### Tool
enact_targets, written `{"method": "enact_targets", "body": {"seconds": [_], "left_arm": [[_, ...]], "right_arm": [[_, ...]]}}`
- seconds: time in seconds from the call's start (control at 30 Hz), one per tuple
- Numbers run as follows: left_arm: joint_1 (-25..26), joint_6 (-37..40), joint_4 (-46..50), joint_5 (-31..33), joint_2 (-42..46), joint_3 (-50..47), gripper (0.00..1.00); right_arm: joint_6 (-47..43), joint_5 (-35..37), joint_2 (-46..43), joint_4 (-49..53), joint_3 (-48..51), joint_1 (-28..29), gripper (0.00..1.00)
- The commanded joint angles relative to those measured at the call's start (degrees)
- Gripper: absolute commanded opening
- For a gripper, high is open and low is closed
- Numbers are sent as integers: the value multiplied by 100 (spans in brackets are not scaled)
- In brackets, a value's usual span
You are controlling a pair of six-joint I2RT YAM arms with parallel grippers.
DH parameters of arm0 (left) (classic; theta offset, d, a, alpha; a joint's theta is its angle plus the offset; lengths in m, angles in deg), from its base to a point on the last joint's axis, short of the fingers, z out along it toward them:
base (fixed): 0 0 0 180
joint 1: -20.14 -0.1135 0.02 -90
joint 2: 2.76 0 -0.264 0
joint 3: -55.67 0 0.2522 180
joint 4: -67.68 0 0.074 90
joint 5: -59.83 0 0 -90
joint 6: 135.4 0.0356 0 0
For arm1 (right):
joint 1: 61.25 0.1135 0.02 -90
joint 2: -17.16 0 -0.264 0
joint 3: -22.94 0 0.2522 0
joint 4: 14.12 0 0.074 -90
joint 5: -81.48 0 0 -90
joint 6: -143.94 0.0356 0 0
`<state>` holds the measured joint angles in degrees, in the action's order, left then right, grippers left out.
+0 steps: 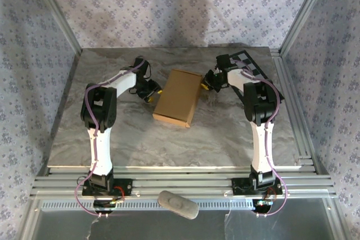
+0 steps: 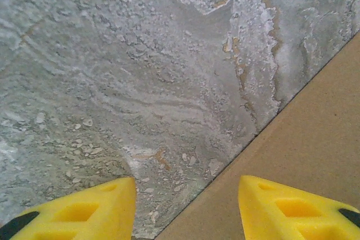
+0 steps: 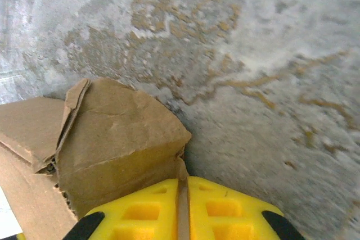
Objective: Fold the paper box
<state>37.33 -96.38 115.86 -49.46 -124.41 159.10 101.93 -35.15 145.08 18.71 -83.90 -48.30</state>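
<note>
Box blocks the middle; open table below and beyond it.

In the top view the paper box [image 1: 178,98] fills frame centre, with my left gripper [image 1: 151,94] tight at its left edge and my right gripper [image 1: 207,84] at its upper right corner, so neither side leaves a gap. The table [image 1: 169,139] is bare across the lower half of the frame. A checkerboard panel [image 1: 250,63] lies flat at upper right behind my right arm. In my left wrist view the parted fingers [image 2: 90,212] face bare table at upper left, while the box covers the lower right. In my right wrist view a crumpled flap [image 3: 118,133] crowds the lower left against my closed fingers [image 3: 225,206].
</note>
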Motion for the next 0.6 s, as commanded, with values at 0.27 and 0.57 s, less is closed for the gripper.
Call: {"method": "enact_targets", "body": {"seconds": [0.27,0.57], "left_arm": [[-72,-167,-214,372,863,-868,50],[-69,-129,-430,152,1534,-1964,47]], "right_arm": [[-450,-236,-2178,98,2334,30,15],[-236,-545,-3404,-252,4291,1337,9]]}}
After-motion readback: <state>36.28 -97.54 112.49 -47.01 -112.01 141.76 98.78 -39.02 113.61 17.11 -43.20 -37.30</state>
